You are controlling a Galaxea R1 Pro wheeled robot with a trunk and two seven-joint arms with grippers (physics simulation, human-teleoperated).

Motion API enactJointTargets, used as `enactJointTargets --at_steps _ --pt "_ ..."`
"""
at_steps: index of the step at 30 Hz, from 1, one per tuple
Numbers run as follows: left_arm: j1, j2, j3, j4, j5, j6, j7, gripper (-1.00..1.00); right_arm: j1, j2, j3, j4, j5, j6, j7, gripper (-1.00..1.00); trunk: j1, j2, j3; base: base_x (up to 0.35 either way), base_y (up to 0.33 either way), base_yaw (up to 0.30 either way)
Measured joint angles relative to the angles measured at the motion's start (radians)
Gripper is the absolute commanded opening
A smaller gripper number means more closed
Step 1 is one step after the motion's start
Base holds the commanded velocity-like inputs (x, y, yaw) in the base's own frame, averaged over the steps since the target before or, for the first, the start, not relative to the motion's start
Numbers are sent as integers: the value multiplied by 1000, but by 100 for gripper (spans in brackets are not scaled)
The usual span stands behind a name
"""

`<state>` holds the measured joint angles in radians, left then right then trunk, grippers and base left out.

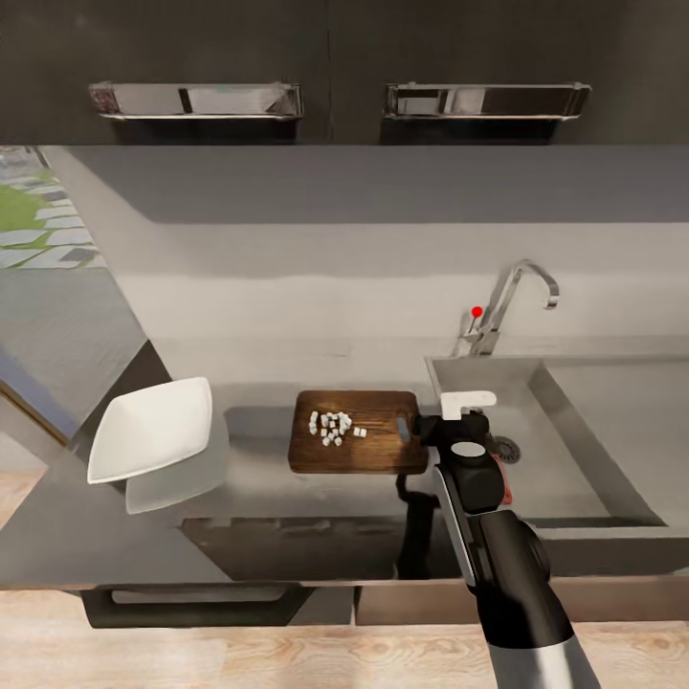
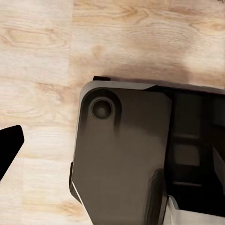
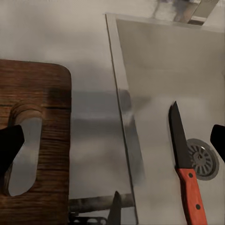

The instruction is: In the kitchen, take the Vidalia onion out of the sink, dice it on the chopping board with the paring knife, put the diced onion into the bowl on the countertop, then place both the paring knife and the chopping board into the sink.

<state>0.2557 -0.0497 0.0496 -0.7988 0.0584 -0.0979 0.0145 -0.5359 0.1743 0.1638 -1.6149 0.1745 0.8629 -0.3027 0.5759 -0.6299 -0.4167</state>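
The dark wood chopping board point(image 1: 368, 450) lies on the grey countertop point(image 1: 258, 478) just left of the sink point(image 1: 593, 421), with a small heap of white diced onion point(image 1: 332, 427) on it. The white bowl point(image 1: 153, 428) stands empty at the left. My right gripper point(image 1: 467, 404) hangs open over the sink's left rim, holding nothing. In the right wrist view the paring knife point(image 3: 185, 164) lies flat in the sink point(image 3: 159, 61) beside the drain point(image 3: 204, 159), between the spread fingertips, and the board's slot end point(image 3: 47, 108) is alongside. The knife's red handle point(image 1: 505, 494) peeks out beside my right arm.
An angular chrome faucet point(image 1: 517, 287) with a red knob point(image 1: 477, 311) rises behind the sink. Dark upper cabinets with steel bar handles point(image 1: 196, 99) hang above. The left wrist view looks down on wood floor point(image 2: 42, 56) and the robot's dark base point(image 2: 126, 154), with one black fingertip point(image 2: 9, 145) at its edge.
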Motion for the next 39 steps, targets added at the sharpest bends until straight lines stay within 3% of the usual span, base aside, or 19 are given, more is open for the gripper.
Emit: enactJointTargets --at_steps 11,39 --pt "0 0 0 0 0 0 0 100 0 0 -1 2 -1 0 0 100 0 0 -3 8 9 0" --pt "0 0 0 -1 0 0 0 100 0 0 -1 5 -3 0 0 100 0 0 -48 22 9 0"
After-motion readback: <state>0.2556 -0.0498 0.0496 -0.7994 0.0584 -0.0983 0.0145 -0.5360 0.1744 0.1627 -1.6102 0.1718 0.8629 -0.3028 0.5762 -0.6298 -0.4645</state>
